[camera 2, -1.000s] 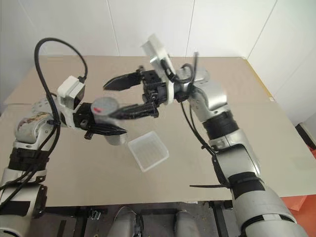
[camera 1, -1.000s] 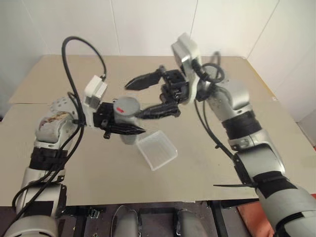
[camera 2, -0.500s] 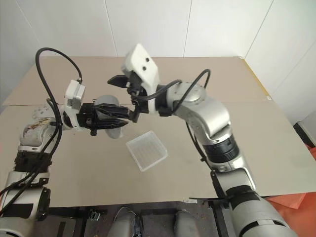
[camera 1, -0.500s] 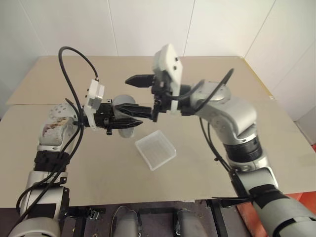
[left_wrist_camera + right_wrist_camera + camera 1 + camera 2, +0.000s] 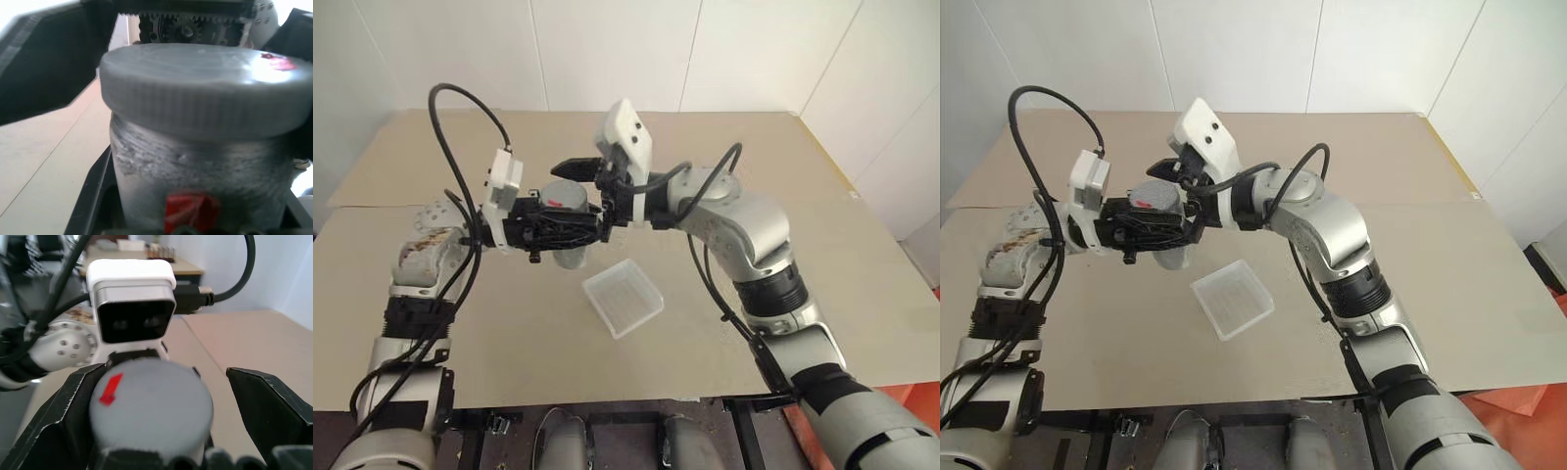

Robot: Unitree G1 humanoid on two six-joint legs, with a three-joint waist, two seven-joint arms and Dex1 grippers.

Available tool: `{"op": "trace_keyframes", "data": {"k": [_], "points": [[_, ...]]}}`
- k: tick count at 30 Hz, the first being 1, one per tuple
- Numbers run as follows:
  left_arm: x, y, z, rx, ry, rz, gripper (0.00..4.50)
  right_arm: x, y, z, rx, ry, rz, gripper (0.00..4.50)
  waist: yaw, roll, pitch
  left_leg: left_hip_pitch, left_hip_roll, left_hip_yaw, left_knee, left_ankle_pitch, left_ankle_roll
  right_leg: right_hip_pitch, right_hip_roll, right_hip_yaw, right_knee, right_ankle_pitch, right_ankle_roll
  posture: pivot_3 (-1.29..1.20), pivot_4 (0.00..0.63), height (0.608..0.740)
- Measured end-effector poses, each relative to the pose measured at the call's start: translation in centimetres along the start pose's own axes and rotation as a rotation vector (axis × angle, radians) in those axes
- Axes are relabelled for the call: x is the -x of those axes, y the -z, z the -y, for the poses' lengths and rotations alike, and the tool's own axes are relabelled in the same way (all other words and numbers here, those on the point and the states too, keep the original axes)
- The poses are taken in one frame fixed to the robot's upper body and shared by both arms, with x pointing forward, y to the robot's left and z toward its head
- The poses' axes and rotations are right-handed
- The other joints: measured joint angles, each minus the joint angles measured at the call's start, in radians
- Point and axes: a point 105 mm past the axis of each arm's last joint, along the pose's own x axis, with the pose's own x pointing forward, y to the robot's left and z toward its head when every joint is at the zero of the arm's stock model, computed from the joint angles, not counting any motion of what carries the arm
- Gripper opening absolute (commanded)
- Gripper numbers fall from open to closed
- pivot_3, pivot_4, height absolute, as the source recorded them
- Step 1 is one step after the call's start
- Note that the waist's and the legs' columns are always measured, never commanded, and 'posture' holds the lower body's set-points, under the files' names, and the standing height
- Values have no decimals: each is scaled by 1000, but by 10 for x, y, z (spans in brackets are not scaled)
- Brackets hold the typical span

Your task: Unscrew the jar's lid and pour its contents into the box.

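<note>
My left gripper [image 5: 556,231] is shut on the jar [image 5: 566,251], a small silvery cylinder with a red mark [image 5: 189,211], and holds it upright above the table. The pale grey lid [image 5: 205,93] sits on the jar and carries a red strip [image 5: 110,388]. My right gripper [image 5: 164,374] is open and reaches in level from the right, one black finger [image 5: 58,431] on each side of the lid, with a gap showing beside the other finger [image 5: 274,406]. The contents are hidden inside the jar. The clear ribbed box [image 5: 623,297] lies on the table just below and right of the jar.
The tan table [image 5: 724,323] stretches wide around the box, with white walls behind. A black cable [image 5: 460,127] loops over my left arm, and the left wrist camera [image 5: 132,308] sits close behind the jar.
My right gripper has swung left and turned, going from beside the jar to straddling its lid. The left gripper has kept its hold on the jar in about the same place.
</note>
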Motion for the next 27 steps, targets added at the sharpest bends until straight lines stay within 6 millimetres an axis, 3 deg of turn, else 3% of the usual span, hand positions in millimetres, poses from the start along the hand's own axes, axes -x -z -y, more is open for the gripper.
{"op": "trace_keyframes", "data": {"k": [2, 6, 11, 13, 18, 22, 27], "points": [[9, -2, 0, 21, -24, 5, 1955, 12, -4, 5, -16, -15, 31, 4472, 1, 0, 0, 0, 0, 0, 0, 0, 0, 0, 0, 0, 0, 0, 0, 0, 150, 740], [18, -3, 9, 28, 9, 1, 1955, 50, -4, 39, -44, 103, 65, 4472, 3, 0, 0, 0, 0, 0, 0, 0, 1, 1, -1, -1, -1, 0, 0, 0, 150, 740], [18, -6, 13, 16, 33, -2, 1955, 57, 13, 48, -71, 135, 36, 4472, -5, 0, 0, 0, 0, 0, -1, 0, 0, -1, 0, 1, -1, 0, 0, 0, 150, 740], [18, -6, 12, 13, 27, -2, 1955, 56, 11, 47, -57, 130, 35, 4472, -6, 0, 0, 0, 0, 0, -1, 0, 0, -1, 0, 1, -1, 0, 0, 0, 150, 740], [16, -3, 6, 20, -9, 22, 1955, 41, -19, 14, 33, 9, 110, 4472, -2, 0, 0, 0, 0, 0, -1, 0, 0, 0, 0, 0, 0, 0, 0, 0, 150, 740], [4, 2, 3, 28, 12, 42, 1955, 11, -31, -11, 56, -78, 132, 4472, -1, 0, 0, 0, 0, 0, 0, 0, -1, 0, 0, 0, 0, 0, 0, 0, 150, 740], [-3, -4, 2, 3, 37, 49, 1955, -15, -27, -9, 98, -30, 67, 4472, -1, 0, 0, 0, 0, 0, 0, 0, -1, 0, 0, 0, 0, 0, 0, 0, 150, 740]]}}
